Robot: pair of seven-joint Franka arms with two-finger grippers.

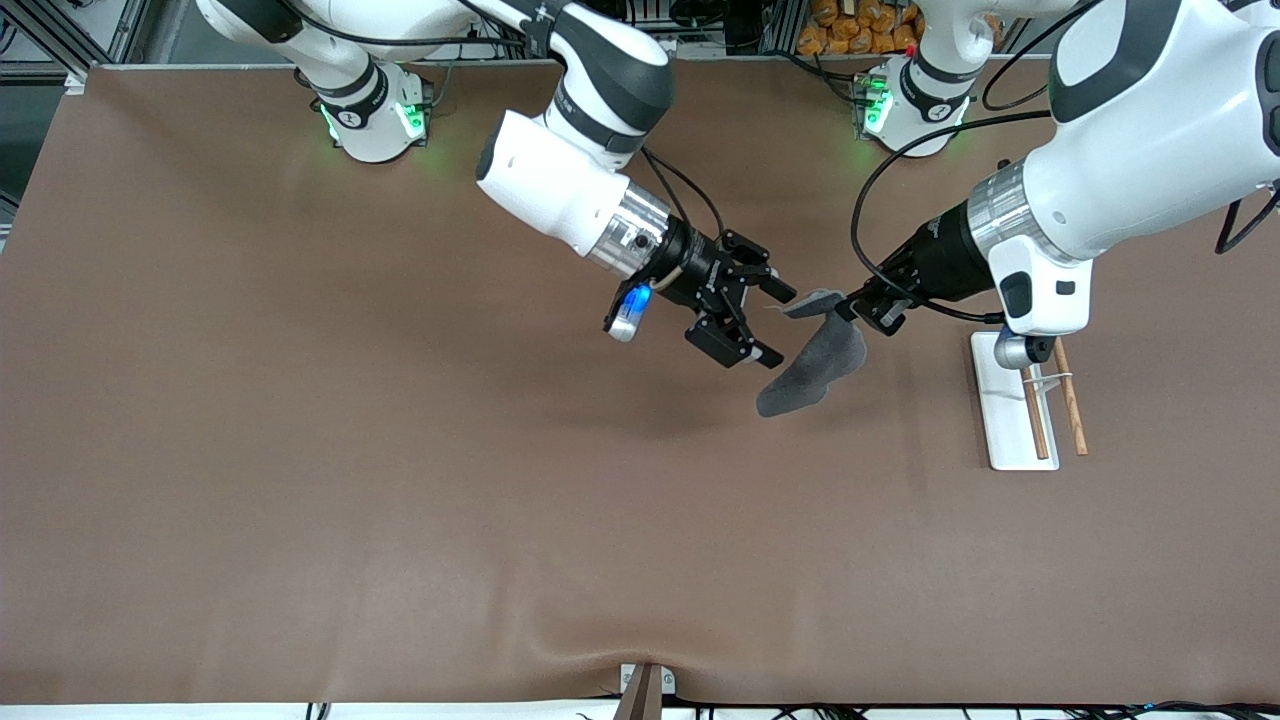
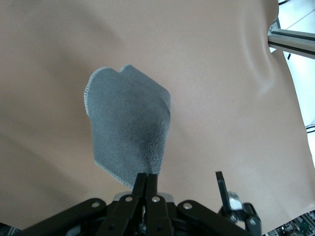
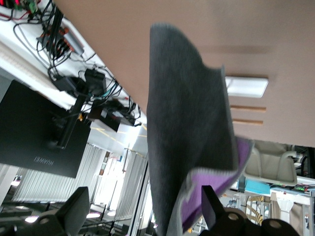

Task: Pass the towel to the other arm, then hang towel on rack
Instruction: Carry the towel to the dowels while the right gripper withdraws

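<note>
The dark grey towel (image 1: 815, 365) hangs in the air over the middle of the table. The other arm's left gripper (image 1: 848, 308) is shut on its top corner. In the left wrist view the slim black fingers (image 2: 147, 179) pinch the towel (image 2: 128, 128) at its edge. My right gripper (image 1: 778, 324), with the blue-lit wrist module, stands open right beside the towel. In the right wrist view the towel (image 3: 187, 123) and its purple other side hang between the spread right gripper (image 3: 143, 204) fingers, close to one of them. The rack (image 1: 1005, 425) stands under the left arm's wrist.
The rack's two brown rods (image 1: 1072, 410) lie parallel over its white base toward the left arm's end of the table. Brown table cover (image 1: 400, 450) stretches toward the front camera. Both arm bases stand along the table's top edge.
</note>
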